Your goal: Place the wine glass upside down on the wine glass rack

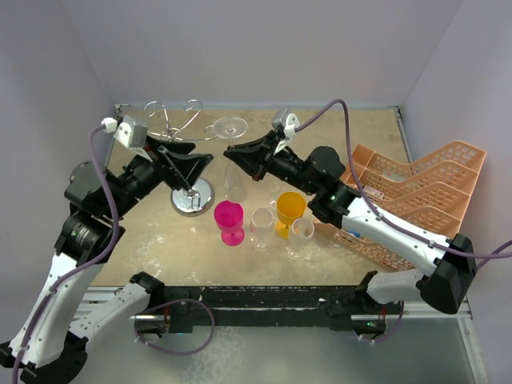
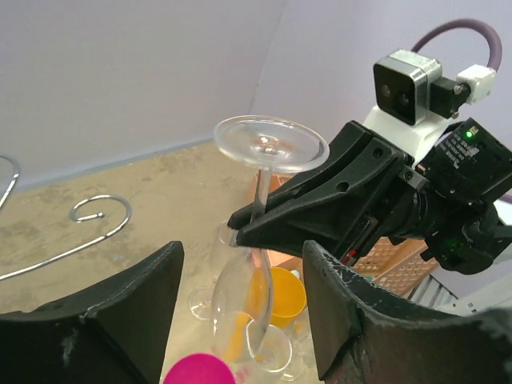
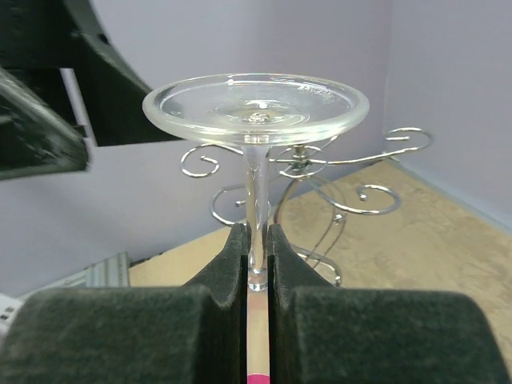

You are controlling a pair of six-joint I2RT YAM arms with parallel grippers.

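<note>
A clear wine glass (image 1: 230, 127) hangs upside down, foot up and bowl down, above the table's middle. My right gripper (image 1: 233, 157) is shut on its stem just below the foot, seen close in the right wrist view on the wine glass (image 3: 256, 108) by the right gripper (image 3: 256, 234). My left gripper (image 1: 199, 171) stands open to the left of the glass; in its wrist view the left gripper (image 2: 244, 260) has the bowl of the wine glass (image 2: 238, 298) beyond its spread fingertips. The chrome wine glass rack (image 1: 193, 198) stands behind my left gripper, its scroll arms (image 3: 328, 172) beyond the glass.
Below the held glass stand a pink glass (image 1: 229, 218), an orange glass (image 1: 290, 207) and two clear glasses (image 1: 262, 225) (image 1: 302, 233). A peach plastic crate (image 1: 416, 192) fills the right side. Walls close the back and sides.
</note>
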